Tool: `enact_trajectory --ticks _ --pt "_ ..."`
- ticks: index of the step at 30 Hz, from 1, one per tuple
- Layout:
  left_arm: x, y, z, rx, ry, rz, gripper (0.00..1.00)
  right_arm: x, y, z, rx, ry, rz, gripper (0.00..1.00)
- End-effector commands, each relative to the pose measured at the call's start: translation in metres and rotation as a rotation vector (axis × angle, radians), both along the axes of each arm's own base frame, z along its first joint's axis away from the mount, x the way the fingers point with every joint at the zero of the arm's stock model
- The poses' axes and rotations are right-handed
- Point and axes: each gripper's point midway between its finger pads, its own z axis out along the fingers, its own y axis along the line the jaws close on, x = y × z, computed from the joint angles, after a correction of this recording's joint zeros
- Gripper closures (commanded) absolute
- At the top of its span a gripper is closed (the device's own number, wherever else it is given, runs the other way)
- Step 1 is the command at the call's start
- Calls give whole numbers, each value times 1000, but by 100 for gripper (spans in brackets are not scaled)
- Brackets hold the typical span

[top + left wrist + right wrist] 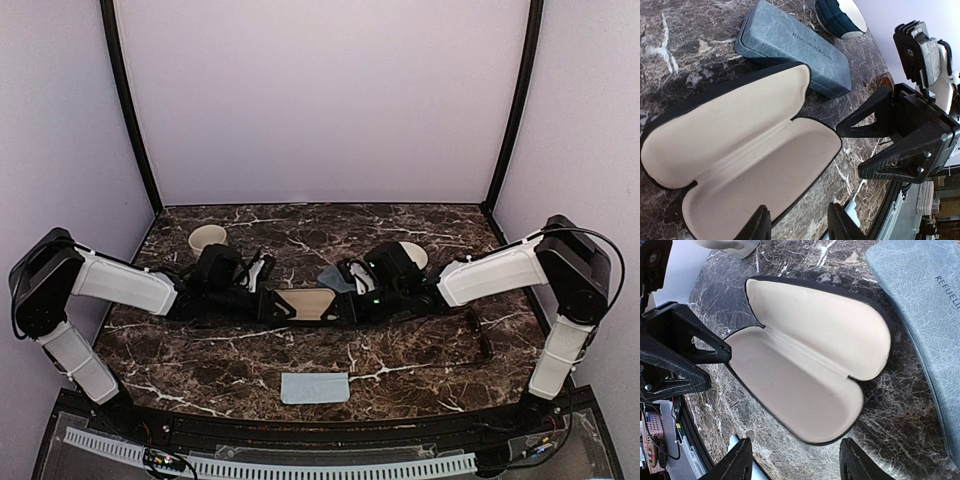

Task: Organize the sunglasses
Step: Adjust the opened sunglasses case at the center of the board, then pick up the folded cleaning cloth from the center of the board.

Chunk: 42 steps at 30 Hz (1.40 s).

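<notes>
**Overhead view.** The left arm comes in from 9 o'clock and the right arm from 3 o'clock. They meet over an open black case at the middle of the bench.

Three things show in this view:
- A cream mug stands at 10 o'clock of the case.
- A pale blue rectangle lies flat at 6 o'clock, near the front edge.
- The sunglasses are probably the thin dark outline on the bench at 4 o'clock, below the right forearm. It is too small to tell lenses from arms.

**Left wrist view.** This view shows what the arms hide from above. Both halves of the black case are lined in cream, and nothing lies in either.
- A closed blue-grey case lies just beside the raised lid at 12 o'clock. Whether the two touch cannot be told.
- A bowl, dark blue outside and white inside, stands beyond it.
- The left gripper stands part open at the case's near end, with one finger over the lining and the other outside the rim. No clamping on the wall is visible.

**Right wrist view.** The same case is seen from its other end.
- The right gripper is spread wider, with its fingers either side of the rounded end of the lower half and nothing between the tips.
- At 9 o'clock, the left gripper's upper fingertip sits at the far rim of the case.
</notes>
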Motion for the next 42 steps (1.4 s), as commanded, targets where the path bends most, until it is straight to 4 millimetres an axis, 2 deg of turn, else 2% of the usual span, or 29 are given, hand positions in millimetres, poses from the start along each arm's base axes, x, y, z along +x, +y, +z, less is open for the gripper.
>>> enact_trajectory --ticks 1,7,12,16,20,26,32,42 --pt "6 -7 20 -14 -46 -18 60 7 -2 21 27 -50 -14 40" --pt "10 -8 32 -21 -79 -10 58 3 -10 23 10 -55 -13 40" --pt "0 11 39 8 -131 20 54 -22 -27 3 -28 -13 32 46" --pt "-23 26 30 57 -169 7 50 -50 -33 -10 -60 -8 117 50" --pt "-52 35 11 97 -168 -35 49 -74 -30 -20 -77 -3 182 52" --pt "-81 33 -8 100 -146 -109 48 -95 -26 -28 -86 24 233 57" --pt "-93 24 -30 113 -103 -175 48 -104 -27 -39 -109 45 252 63" --pt "-104 9 -40 89 -56 -258 52 -111 -27 -51 -120 65 264 69"
